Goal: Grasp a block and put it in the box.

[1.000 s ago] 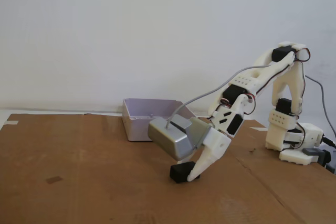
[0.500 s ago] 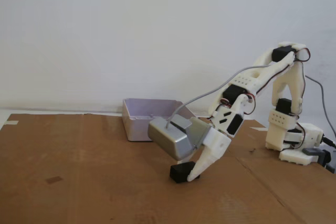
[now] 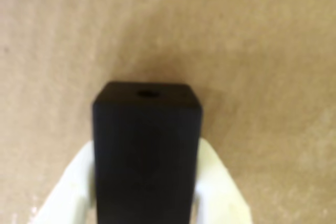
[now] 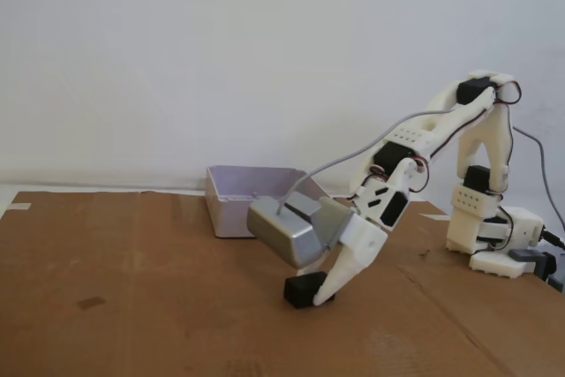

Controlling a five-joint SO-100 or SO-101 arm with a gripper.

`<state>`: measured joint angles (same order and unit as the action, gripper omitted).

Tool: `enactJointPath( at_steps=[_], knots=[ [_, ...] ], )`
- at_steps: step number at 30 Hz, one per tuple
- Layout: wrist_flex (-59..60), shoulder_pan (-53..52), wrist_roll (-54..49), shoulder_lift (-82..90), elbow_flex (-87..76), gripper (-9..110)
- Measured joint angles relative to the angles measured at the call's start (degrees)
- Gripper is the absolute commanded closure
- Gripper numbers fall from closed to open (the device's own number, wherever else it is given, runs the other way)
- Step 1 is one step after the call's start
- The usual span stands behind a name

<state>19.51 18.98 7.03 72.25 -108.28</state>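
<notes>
The small black block (image 3: 147,124) fills the middle of the wrist view, clamped between my two white fingers (image 3: 215,182), with a small hole in its far end face. In the fixed view the block (image 4: 301,290) is at the cardboard surface, held at the tip of my gripper (image 4: 316,296), which is shut on it. Whether the block touches the cardboard I cannot tell. The pale lilac box (image 4: 231,209) stands behind and to the left of the gripper, its right part hidden by the grey metallic module (image 4: 287,231) on the arm.
A brown cardboard sheet (image 4: 132,306) covers the table in front of a white wall. The arm's white base (image 4: 494,236) stands at the right, with cables trailing off the right edge. A small dark mark (image 4: 90,303) lies on the cardboard at the left.
The gripper and the block have stayed almost exactly where they were; the grip on the block is the same.
</notes>
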Motion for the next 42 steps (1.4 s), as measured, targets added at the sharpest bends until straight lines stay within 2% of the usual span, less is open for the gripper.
enactJointPath(
  at_steps=[18,42],
  knots=[
    [0.0,-6.9,0.0,9.1,0.1,95],
    [0.0,-29.6,0.1,14.7,0.0,95]
  ],
)
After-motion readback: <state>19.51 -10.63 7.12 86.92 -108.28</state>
